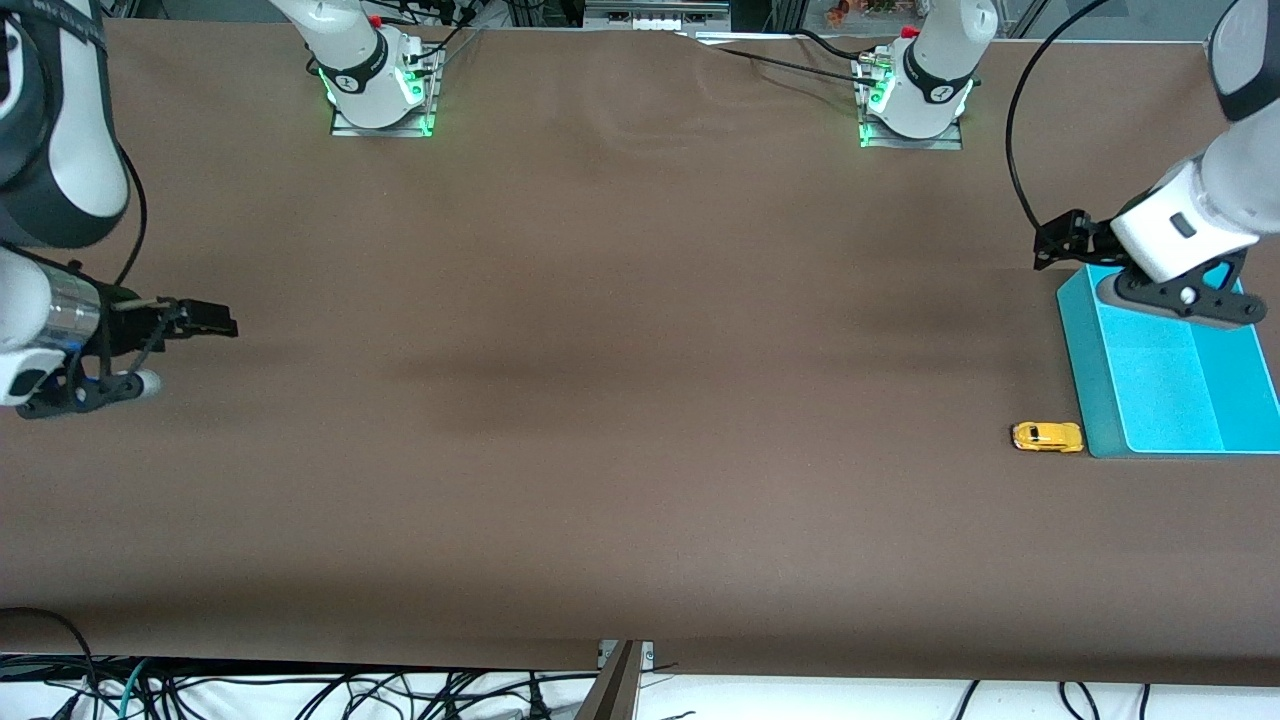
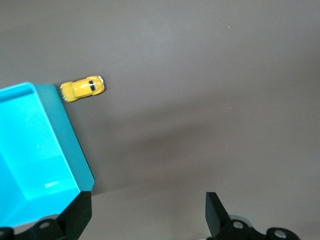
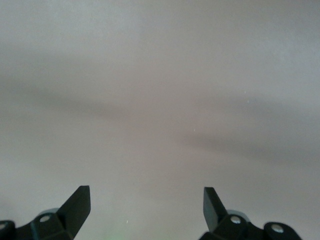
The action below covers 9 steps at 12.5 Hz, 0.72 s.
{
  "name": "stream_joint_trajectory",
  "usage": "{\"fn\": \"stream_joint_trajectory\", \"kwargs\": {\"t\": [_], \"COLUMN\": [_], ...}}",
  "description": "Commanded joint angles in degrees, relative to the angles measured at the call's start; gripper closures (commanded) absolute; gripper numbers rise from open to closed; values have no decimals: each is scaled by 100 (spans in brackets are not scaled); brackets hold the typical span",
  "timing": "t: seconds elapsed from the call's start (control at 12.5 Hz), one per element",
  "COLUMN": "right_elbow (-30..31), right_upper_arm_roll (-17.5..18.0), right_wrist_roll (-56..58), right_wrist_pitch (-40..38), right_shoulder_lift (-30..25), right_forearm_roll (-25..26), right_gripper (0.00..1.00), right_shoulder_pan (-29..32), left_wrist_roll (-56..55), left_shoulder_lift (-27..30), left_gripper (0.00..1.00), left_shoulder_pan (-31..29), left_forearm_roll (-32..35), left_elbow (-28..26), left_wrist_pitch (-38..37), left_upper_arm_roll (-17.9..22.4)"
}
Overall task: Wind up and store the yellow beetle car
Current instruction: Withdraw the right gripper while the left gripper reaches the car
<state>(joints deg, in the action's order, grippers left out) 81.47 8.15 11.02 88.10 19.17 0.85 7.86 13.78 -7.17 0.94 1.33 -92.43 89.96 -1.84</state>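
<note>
The yellow beetle car point(image 1: 1047, 437) sits on the brown table right beside the teal bin point(image 1: 1095, 400), at the bin's corner nearest the front camera. It also shows in the left wrist view point(image 2: 82, 88), next to the bin point(image 2: 65, 135). My left gripper point(image 1: 1050, 245) is open and empty, up in the air over the table by the bin's corner farthest from the front camera; its fingertips point(image 2: 216, 210) show wide apart. My right gripper point(image 1: 215, 322) is open and empty over bare table at the right arm's end; its fingertips point(image 3: 80, 202) are wide apart.
The teal bin is empty inside point(image 1: 1180, 385). The brown table cover point(image 1: 620, 400) stretches bare between the two arms. The arm bases point(image 1: 380, 90) stand along the table edge farthest from the front camera. Cables hang below the edge nearest the camera.
</note>
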Motion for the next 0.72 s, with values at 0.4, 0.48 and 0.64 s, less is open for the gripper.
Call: {"fn": "stream_joint_trajectory", "kwargs": {"t": [0.4,0.48,0.64], "right_elbow": [53,97,315], "right_upper_arm_roll": [91,99,117], "right_wrist_roll": [40,49,32], "right_wrist_pitch": [-206,-205,-240], "right_shoulder_lift": [-729,-817,-1089], "right_forearm_roll": [222,379,329], "right_gripper": [0,0,0], "right_shoulder_pan": [32,23,5], "left_wrist_roll": [5103,5517,6466], "left_shoulder_lift": [-1724,-1918,-2400], "left_gripper": [0,0,0], "left_shoulder_pan": [-682,-752,-954], "left_forearm_roll": [-45,-36,51], "left_elbow": [190,190,207], "left_wrist_pitch": [1583,1795,2286], "left_upper_arm_roll": [17,26,35]}}
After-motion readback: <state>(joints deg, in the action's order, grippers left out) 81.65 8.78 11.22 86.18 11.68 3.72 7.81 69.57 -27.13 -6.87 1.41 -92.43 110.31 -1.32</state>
